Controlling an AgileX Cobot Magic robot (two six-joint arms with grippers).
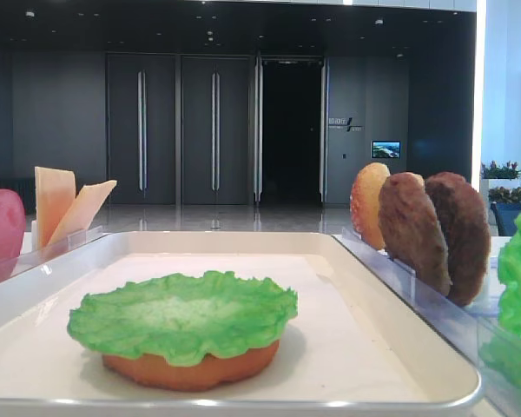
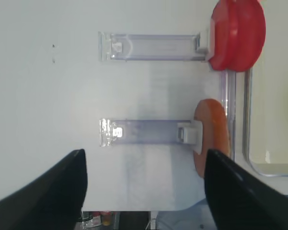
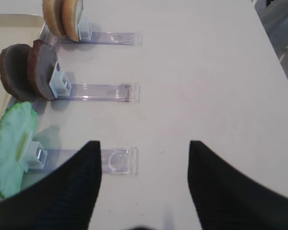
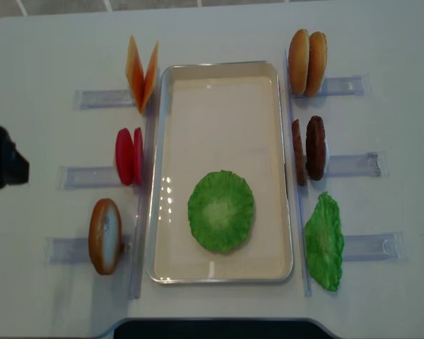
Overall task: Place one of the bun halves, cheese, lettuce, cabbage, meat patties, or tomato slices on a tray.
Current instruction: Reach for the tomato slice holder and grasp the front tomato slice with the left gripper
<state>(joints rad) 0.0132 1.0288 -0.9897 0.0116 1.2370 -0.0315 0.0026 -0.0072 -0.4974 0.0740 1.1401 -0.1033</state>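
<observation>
On the cream tray (image 4: pixel 160 169) a ruffled lettuce (image 4: pixel 220 210) lies on an orange bun half (image 1: pixel 191 369). Left of the tray, cheese (image 4: pixel 141 70), tomato slices (image 4: pixel 129 156) and a bun half (image 4: pixel 104 235) stand in racks. To the right stand two bun halves (image 4: pixel 307 62), meat patties (image 4: pixel 309 150) and a paler green leaf (image 4: pixel 324 241), perhaps the cabbage. My left gripper (image 2: pixel 145 153) hangs open and empty over bare table beside the left bun half (image 2: pixel 212 136). My right gripper (image 3: pixel 144 143) is open and empty.
Clear plastic racks (image 4: pixel 353 164) stick out from both long sides of the tray. The left arm's black body (image 4: pixel 1 167) sits at the table's left edge. The table's front edge (image 2: pixel 134 210) runs well clear of the left gripper.
</observation>
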